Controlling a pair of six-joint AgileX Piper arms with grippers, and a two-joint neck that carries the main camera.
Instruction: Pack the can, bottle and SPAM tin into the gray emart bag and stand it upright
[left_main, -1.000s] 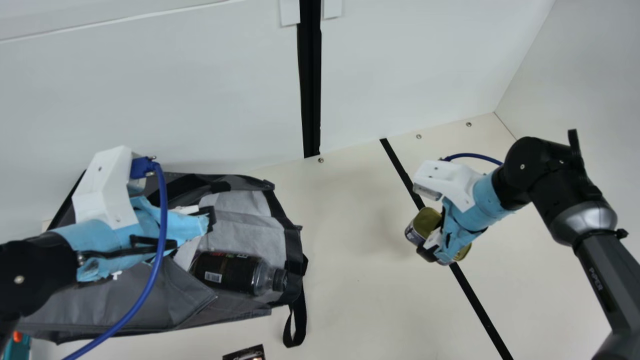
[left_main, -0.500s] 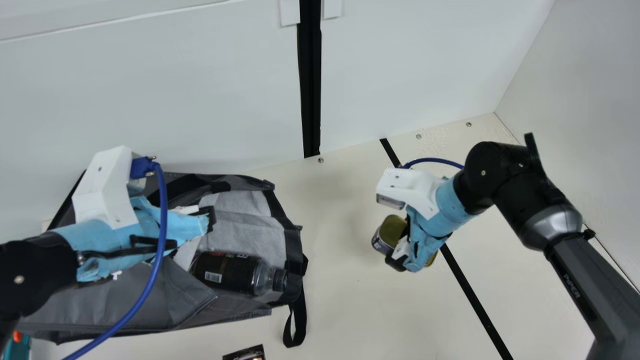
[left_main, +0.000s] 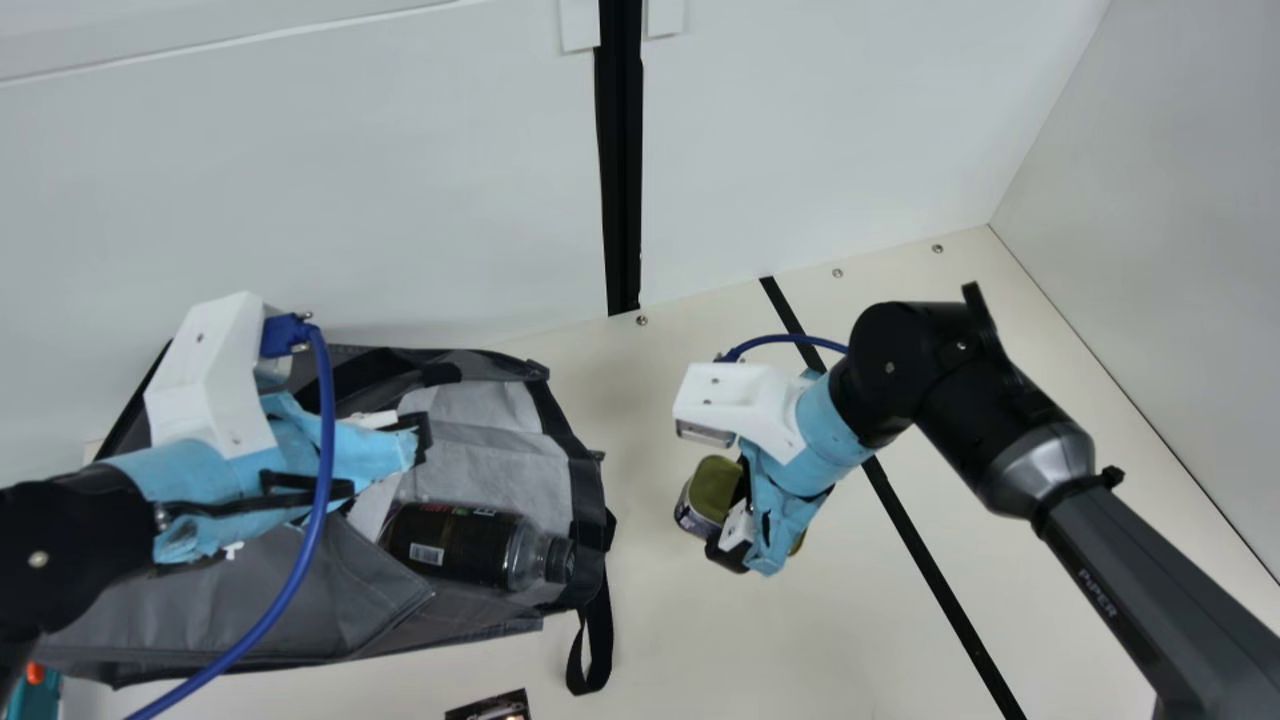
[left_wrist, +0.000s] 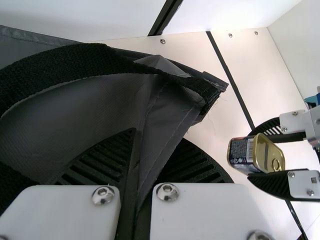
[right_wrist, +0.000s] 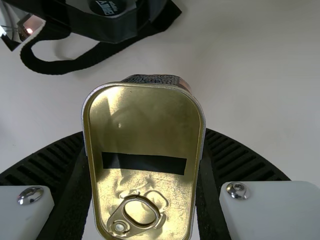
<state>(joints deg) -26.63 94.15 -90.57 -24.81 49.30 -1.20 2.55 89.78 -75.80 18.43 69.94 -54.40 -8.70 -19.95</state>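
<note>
The gray emart bag (left_main: 330, 600) lies on its side, its mouth facing right, with the dark bottle (left_main: 460, 545) lying inside near the opening. My left gripper (left_main: 415, 440) is at the bag's upper layer; in the left wrist view the left gripper (left_wrist: 137, 175) is shut on a fold of gray bag fabric (left_wrist: 162, 110). Right of the bag mouth, my right gripper (left_main: 735, 520) holds the SPAM tin (left_main: 708, 490). In the right wrist view the right gripper (right_wrist: 145, 165) has the tin (right_wrist: 145, 125) between its fingers, gold pull-tab lid facing the camera.
A black bag handle (left_main: 592, 650) hangs onto the table at the bag's front right corner. A dark printed item (left_main: 490, 707) sits at the near edge. White walls (left_main: 800, 130) stand behind and to the right. Bare cream tabletop (left_main: 680, 640) lies around the handle's right side.
My right arm has moved left toward the bag mouth, carrying the SPAM tin. The left arm, bag and bottle have kept still.
</note>
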